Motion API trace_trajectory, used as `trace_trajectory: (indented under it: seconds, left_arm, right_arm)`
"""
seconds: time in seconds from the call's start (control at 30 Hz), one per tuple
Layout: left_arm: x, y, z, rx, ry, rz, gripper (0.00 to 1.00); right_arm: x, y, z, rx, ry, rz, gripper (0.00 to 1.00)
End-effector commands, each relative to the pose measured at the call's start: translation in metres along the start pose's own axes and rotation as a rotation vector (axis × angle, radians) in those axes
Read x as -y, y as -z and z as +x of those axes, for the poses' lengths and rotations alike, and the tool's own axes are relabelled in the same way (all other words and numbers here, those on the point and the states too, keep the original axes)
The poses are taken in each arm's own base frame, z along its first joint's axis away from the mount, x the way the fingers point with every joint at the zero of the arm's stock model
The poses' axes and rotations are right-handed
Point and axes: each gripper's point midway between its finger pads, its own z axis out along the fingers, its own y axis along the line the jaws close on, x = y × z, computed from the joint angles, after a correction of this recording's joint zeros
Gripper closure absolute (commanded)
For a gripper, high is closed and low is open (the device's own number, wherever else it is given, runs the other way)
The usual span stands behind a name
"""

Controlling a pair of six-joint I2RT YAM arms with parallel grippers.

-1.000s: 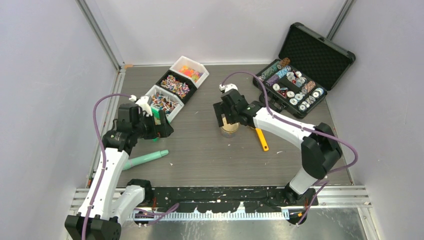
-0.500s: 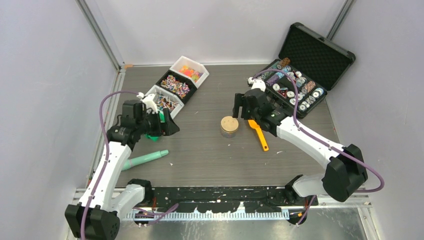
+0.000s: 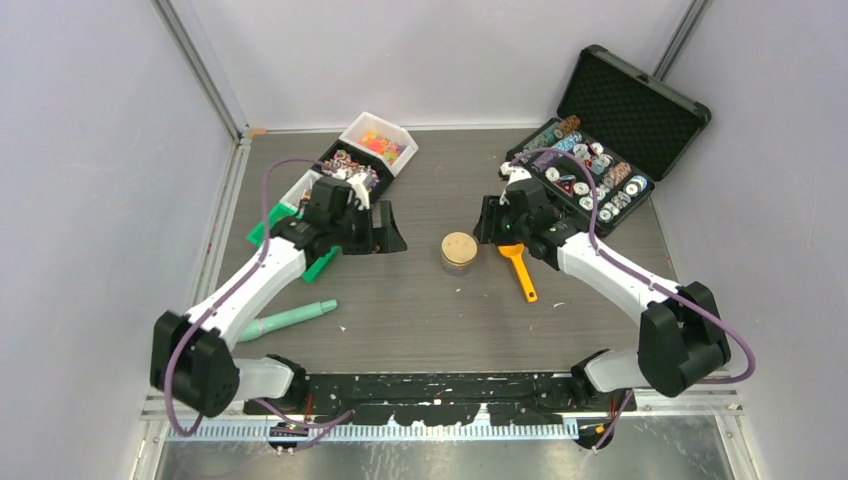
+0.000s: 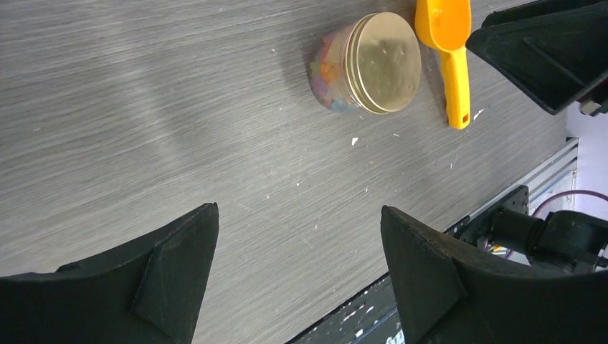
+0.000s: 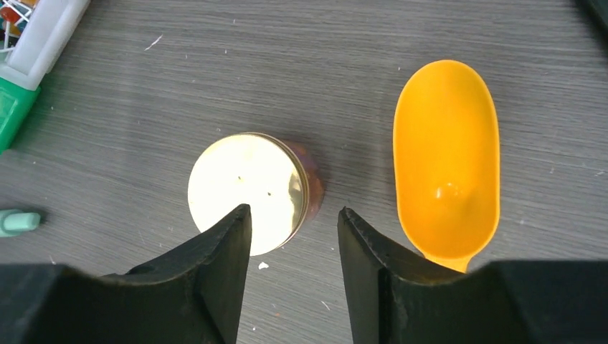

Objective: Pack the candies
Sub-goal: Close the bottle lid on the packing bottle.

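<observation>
Tabletop (image 3: pixel 420 310) of grey wood grain carries everything: an open black case (image 3: pixel 632 105) of poker chips at the far right, a row of four bins (image 3: pixel 406 157) at the far left, a small jar (image 3: pixel 459 255) with a gold lid near the middle, and an orange scoop (image 3: pixel 521 272) just to its right, apart from it. Over bare wood between bins and jar hangs the left gripper (image 3: pixel 385 228), its jaws spread wide and empty. The right gripper (image 5: pixel 294 215) hangs over the strip between jar and scoop, fingers partly drawn together with nothing between them, so it grips nothing. The candies (image 3: pixel 352 170) lie heaped in the bins — bright orange in the farthest, striped in the black one, the nearest mostly hidden by the left arm — and some colours show through the jar's wall in the left wrist view. They look light, small and loose, likely to roll or scatter, and too small for these fingers to pinch singly. I judge they are best moved by the scoopful, taking the scoop by its slim handle rather than its bowl. The heaps have no common heading: pieces lie every way, and their own long axes are too small to tell. The scoop's long axis runs near-to-far, bowl toward the far edge, handle toward the arms; the jar stands upright, lid up.
</observation>
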Motion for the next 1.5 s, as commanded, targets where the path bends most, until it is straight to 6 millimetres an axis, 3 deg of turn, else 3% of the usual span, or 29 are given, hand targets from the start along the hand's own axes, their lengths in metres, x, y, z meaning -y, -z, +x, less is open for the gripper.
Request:
trace_trajectory:
  seconds: [0.0, 0.37, 0.6, 1.47]
  left_arm:
    - [0.026, -0.028, -0.031, 0.077, 0.04, 0.082, 0.16]
    - [0.054, -0.1, -0.03, 0.058, 0.045, 0.283, 0.18]
    - [0.052, -0.135, -0.013, -0.003, 0.084, 0.341, 0.22]
    - [0.031, -0.163, 0.036, -0.121, 0.125, 0.352, 0.39]
  right_arm:
    - [-0.016, -0.009, -0.014, -0.007, -0.015, -0.161, 0.49]
    - [-0.003, -0.038, 0.0, -0.086, -0.082, -0.208, 0.51]
    - [-0.001, -0.045, 0.014, -0.145, -0.092, -0.215, 0.55]
    - [0.002, -0.039, 0.029, -0.18, -0.098, -0.213, 0.62]
